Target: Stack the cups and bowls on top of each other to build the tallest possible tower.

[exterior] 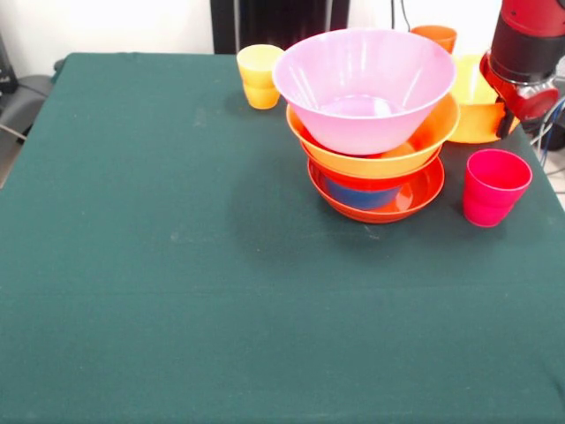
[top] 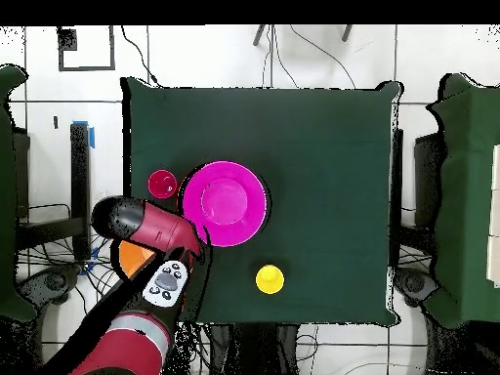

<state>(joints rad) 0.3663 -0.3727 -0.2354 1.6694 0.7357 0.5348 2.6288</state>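
The tower (exterior: pixel 371 132) stands at the back right: a shallow red-orange bowl (exterior: pixel 380 199) lowest, a blue bowl (exterior: pixel 357 194) in it, a wide orange bowl (exterior: pixel 388 155) above, and the large pink bowl (exterior: pixel 362 84) on top. From overhead the pink bowl (top: pixel 227 203) hides the rest. The yellow cup (exterior: pixel 259 75) stands left of the tower, the orange cup (exterior: pixel 434 37) behind it, the red-pink cup (exterior: pixel 493 185) to its right. My gripper (exterior: pixel 509 117) hangs at the rim of a large orange-yellow bowl (exterior: pixel 472 110) at the far right.
The red and black arm (top: pixel 146 229) covers most of the orange-yellow bowl (top: pixel 134 257) in the overhead view. The red-pink cup (top: pixel 162 183) and yellow cup (top: pixel 270 279) show there too. The green cloth (exterior: pixel 177 265) covers the table. Cables lie on the floor around it.
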